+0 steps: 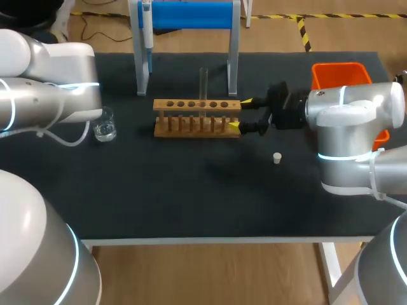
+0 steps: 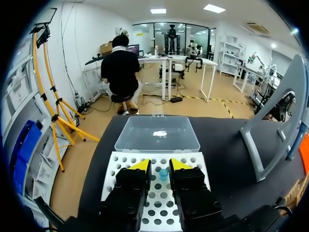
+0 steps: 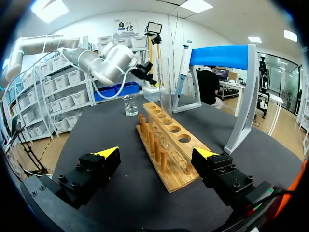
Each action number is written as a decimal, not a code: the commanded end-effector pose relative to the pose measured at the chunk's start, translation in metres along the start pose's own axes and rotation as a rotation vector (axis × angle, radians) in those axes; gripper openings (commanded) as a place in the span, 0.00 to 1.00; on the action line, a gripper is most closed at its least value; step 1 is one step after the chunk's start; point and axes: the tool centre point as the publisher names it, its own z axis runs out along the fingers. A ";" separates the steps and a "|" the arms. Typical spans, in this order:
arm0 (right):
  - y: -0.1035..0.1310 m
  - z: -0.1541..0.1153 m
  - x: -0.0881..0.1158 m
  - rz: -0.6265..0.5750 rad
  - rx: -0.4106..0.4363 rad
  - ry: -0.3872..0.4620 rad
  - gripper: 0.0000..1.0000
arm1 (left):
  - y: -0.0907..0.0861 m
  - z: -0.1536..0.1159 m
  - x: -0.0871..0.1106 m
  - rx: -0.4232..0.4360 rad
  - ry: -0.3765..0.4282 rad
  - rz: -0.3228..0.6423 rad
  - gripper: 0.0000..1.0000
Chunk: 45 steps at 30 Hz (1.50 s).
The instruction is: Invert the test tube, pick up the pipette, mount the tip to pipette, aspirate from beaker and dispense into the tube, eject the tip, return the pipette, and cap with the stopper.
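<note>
Test tube (image 1: 203,82) upright in rack (image 1: 197,105), centre: inversion likely done. Pipette (image 1: 147,28) unpicked, upper left; stopper (image 1: 277,157) loose. Left end effector (image 2: 160,165), right end effector (image 1: 240,114) apart, empty.

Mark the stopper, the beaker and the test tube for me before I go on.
stopper (image 1: 277,157), head view, on its white top.
beaker (image 1: 105,127), head view, on its glass wall.
test tube (image 3: 164,87), right wrist view, midway up its clear wall.
</note>
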 end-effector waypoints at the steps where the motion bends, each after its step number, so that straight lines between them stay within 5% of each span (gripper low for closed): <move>1: 0.000 0.000 0.000 0.000 -0.001 0.000 1.00 | 0.001 0.006 0.000 0.001 -0.001 -0.001 0.23; 15: 0.000 0.000 0.000 0.000 -0.001 0.000 1.00 | 0.001 0.008 -0.001 -0.001 -0.004 0.003 0.20; 25: 0.000 0.000 0.000 0.000 -0.001 0.000 1.00 | 0.002 0.010 -0.001 -0.008 -0.005 0.013 0.00; 45: 0.000 0.000 0.000 0.000 -0.001 0.000 1.00 | -0.009 -0.005 -0.001 0.004 -0.031 0.030 0.00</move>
